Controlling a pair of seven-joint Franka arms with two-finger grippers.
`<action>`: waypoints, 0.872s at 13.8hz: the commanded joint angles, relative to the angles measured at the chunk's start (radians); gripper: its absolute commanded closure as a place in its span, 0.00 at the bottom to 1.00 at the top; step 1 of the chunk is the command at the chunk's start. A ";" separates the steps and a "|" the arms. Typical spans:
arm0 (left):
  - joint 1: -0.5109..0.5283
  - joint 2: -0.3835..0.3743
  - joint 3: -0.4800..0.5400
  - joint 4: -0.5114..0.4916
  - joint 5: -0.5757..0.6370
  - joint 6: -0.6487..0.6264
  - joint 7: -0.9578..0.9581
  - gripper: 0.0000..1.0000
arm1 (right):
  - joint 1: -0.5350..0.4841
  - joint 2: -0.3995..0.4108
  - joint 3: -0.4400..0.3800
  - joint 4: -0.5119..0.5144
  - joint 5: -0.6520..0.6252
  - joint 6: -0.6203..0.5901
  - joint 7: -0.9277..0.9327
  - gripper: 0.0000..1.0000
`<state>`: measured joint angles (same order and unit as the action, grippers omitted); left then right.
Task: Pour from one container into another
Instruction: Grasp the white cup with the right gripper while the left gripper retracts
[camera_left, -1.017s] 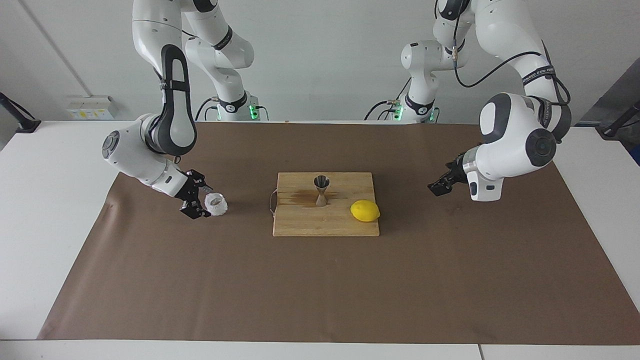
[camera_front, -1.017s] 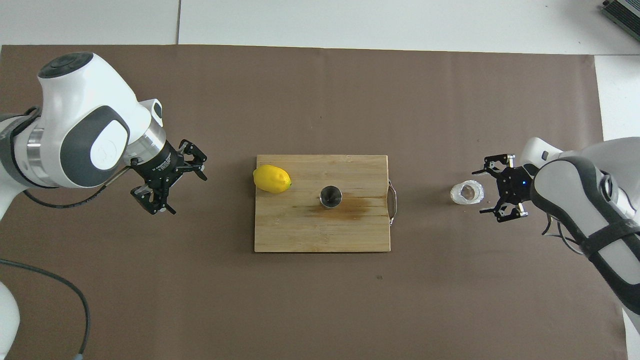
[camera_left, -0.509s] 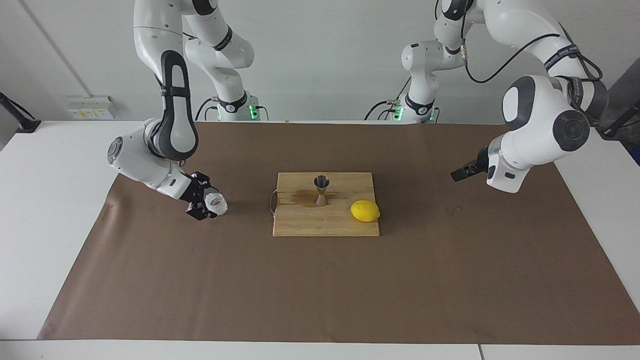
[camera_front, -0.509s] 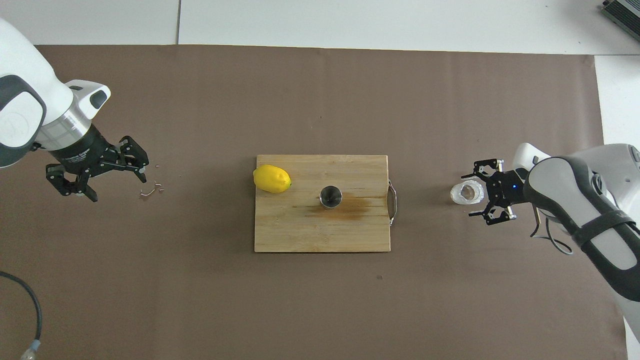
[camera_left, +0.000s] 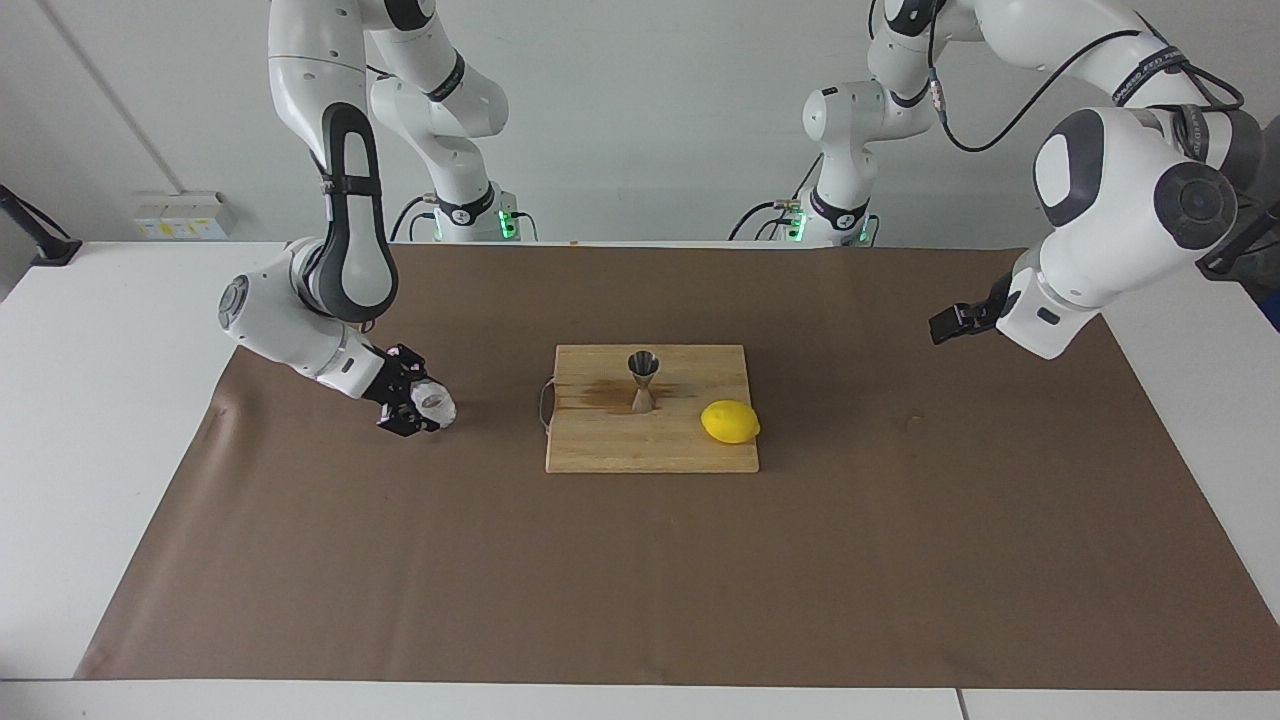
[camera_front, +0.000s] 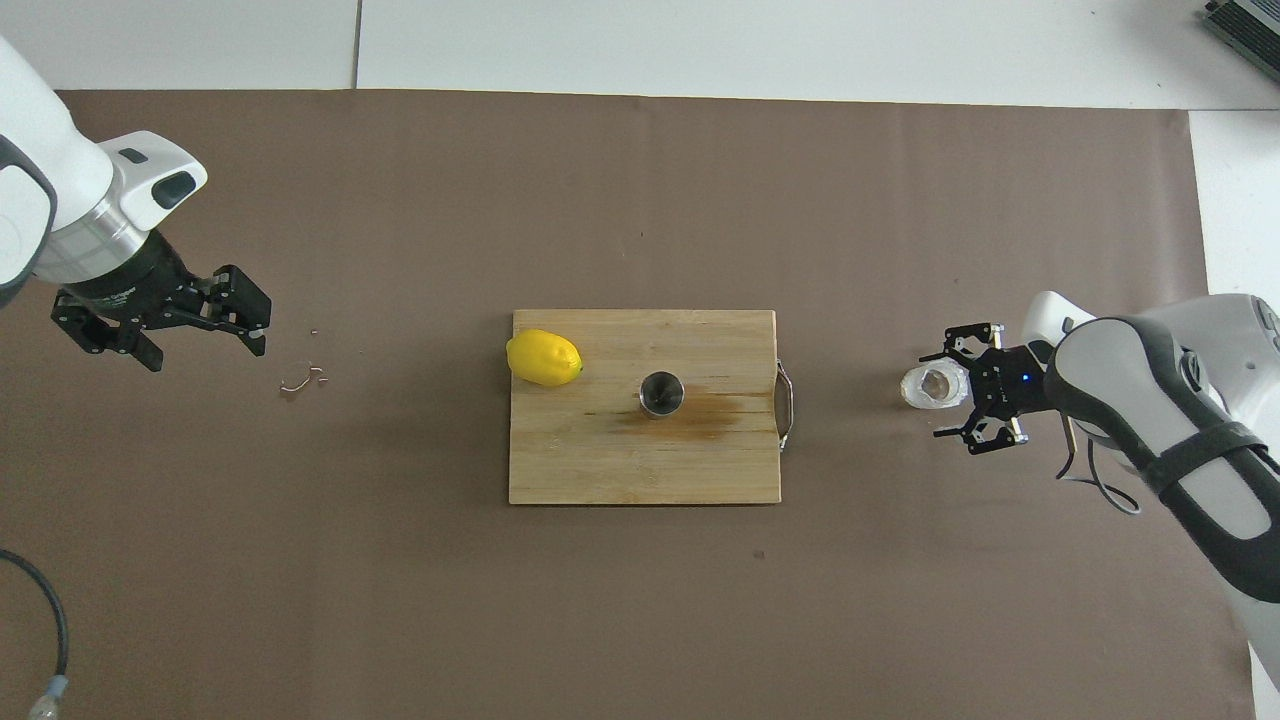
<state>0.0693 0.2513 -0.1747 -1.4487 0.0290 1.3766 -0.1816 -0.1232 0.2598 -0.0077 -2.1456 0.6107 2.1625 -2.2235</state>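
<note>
Glass cup (camera_left: 436, 405) sits between right tool's (camera_left: 412, 408) fingers, grip unclear; left tool (camera_front: 160, 318) open.

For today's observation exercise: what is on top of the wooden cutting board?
On the cutting board stand a metal jigger, upright, and a lemon at the edge toward the left arm. A brown stain spreads beside the jigger. Whether the jigger holds anything cannot be seen.

Two glossy white arms, rounded shells all the way along, with dark grey caps and bands at the joints. Green lights glow at both bases. A black cable loops along the left arm (camera_left: 1120, 190), strapped on by a black band with white lettering. The right arm (camera_left: 330, 200) carries a long dark grey oval panel. Black skeletal link hands, silver collars at the wrists.
</note>
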 joint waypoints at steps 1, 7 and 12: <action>-0.026 -0.061 -0.003 -0.052 0.043 0.028 0.011 0.00 | -0.004 -0.010 0.005 -0.016 0.038 0.016 -0.025 0.71; 0.033 -0.160 0.000 -0.111 -0.011 0.079 0.148 0.00 | 0.002 -0.034 0.012 -0.002 0.057 0.017 0.022 0.78; 0.012 -0.294 0.009 -0.309 -0.011 0.222 0.148 0.00 | 0.004 -0.071 0.077 0.038 0.041 0.014 0.184 0.78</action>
<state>0.0947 0.0366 -0.1776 -1.6443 0.0316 1.5312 -0.0495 -0.1196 0.2135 0.0420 -2.1141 0.6455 2.1665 -2.1053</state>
